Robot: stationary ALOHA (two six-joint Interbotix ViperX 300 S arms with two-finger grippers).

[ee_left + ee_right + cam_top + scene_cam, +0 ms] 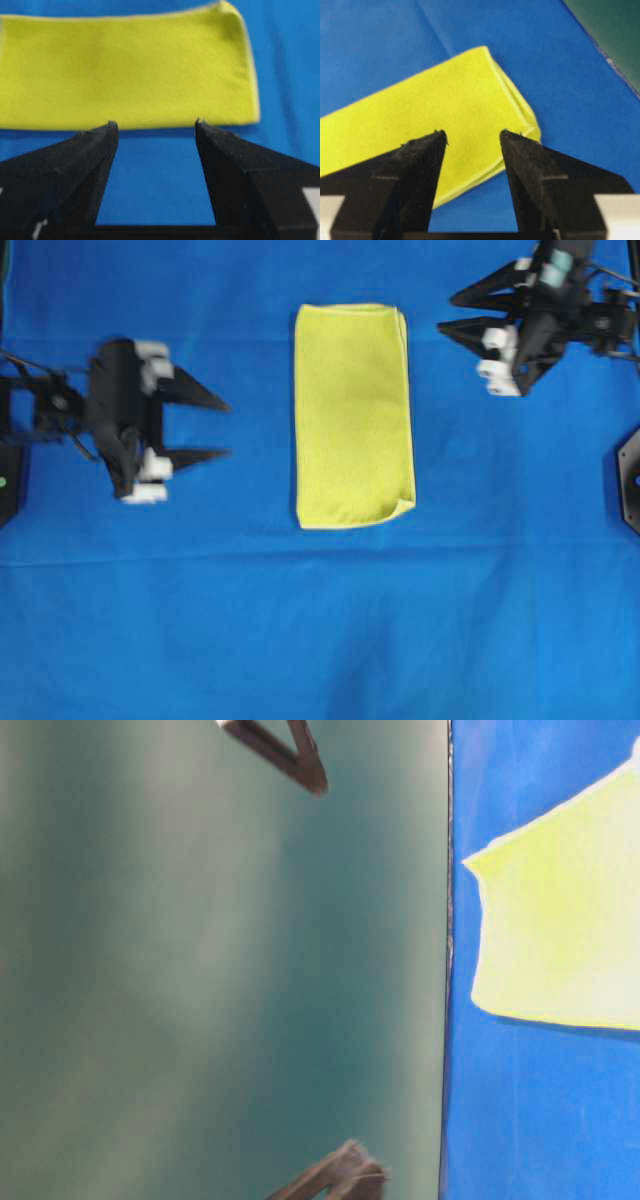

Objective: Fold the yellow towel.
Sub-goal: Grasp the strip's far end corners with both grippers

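The yellow towel (pixel 353 416) lies flat on the blue cloth as a tall folded rectangle in the middle of the overhead view. It also fills the top of the left wrist view as the yellow towel (pixel 125 70) and crosses the right wrist view as the yellow towel (pixel 430 110). My left gripper (pixel 227 428) stands open to the left of the towel, clear of it, with only blue cloth between its fingers. My right gripper (pixel 447 313) is open at the upper right, apart from the towel's top right corner.
The large blue cloth (pixel 320 640) covers the table. A dark green surface (pixel 220 970) fills most of the table-level view beyond the cloth's edge. A black mount (pixel 630 480) sits at the right edge, and another black part (pixel 8 485) at the left edge.
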